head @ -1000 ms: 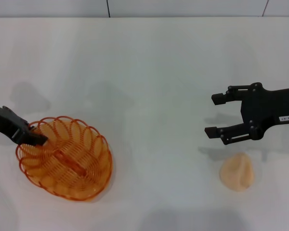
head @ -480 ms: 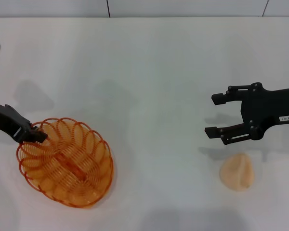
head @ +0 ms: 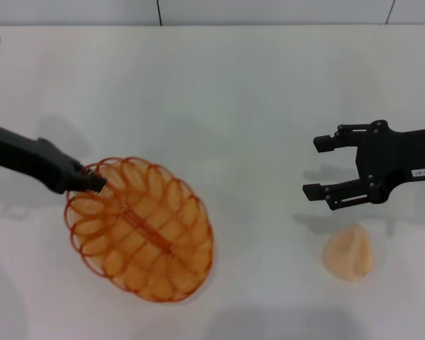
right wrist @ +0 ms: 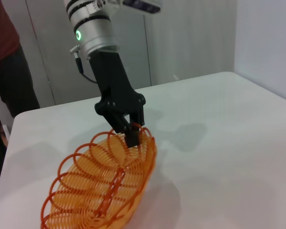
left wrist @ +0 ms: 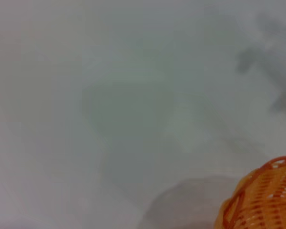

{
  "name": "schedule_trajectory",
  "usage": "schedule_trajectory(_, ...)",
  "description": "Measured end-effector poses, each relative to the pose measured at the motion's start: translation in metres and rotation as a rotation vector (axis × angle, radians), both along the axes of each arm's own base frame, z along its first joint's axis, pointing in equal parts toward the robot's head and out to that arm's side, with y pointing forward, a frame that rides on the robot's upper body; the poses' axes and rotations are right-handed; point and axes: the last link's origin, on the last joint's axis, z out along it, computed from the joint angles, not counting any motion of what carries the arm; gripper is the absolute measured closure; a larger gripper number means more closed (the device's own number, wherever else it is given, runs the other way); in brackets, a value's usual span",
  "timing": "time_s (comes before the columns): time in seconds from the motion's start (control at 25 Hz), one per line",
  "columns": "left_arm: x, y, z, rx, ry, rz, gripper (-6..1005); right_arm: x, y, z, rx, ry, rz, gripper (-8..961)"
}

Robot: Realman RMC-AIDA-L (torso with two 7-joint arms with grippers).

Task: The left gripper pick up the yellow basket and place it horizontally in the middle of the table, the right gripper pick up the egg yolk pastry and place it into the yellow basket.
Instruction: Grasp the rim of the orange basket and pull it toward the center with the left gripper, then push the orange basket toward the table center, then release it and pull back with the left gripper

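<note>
The yellow basket (head: 142, 230) is an oval orange-yellow woven basket at the left of the white table (head: 234, 92), lifted and tilted. My left gripper (head: 92, 182) is shut on its far-left rim. The right wrist view shows the same grip, the left gripper (right wrist: 132, 135) clamped on the basket (right wrist: 102, 186) rim. A part of the basket (left wrist: 264, 198) shows in the left wrist view. The egg yolk pastry (head: 348, 253) lies at the right front of the table. My right gripper (head: 320, 166) is open and empty, hovering just behind the pastry.
A person in a dark red top (right wrist: 9, 62) stands beyond the table's left side in the right wrist view. The table's back edge meets a grey wall (head: 198, 10).
My left gripper has carried the basket to the right and a little away from the front edge, turning it. The right gripper and the pastry have not moved.
</note>
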Motion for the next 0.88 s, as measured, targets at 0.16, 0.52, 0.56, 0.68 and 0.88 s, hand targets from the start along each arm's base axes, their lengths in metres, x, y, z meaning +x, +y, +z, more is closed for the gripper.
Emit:
schedule_trajectory(0.16,0.009,0.002,0.0,0.014,-0.067,0.007,904,0.0,0.0,0.0,0.001,0.0,0.0,110)
schedule_trajectory(0.52,0.011,0.009,-0.001,0.066,-0.045,0.205,910,-0.005,0.003,0.0,0.002,0.007,0.011,110)
schedule_trajectory(0.56,0.011,0.01,0.0,0.071,-0.041,0.226,910,-0.006,0.004,0.0,0.002,0.007,0.013,110)
schedule_trajectory(0.68,0.011,0.014,0.002,0.1,-0.034,0.321,910,-0.008,0.005,0.0,0.001,0.008,0.017,110)
schedule_trajectory(0.88,0.014,0.025,0.005,0.161,-0.028,0.438,911,-0.009,0.005,0.0,0.0,0.009,0.021,110)
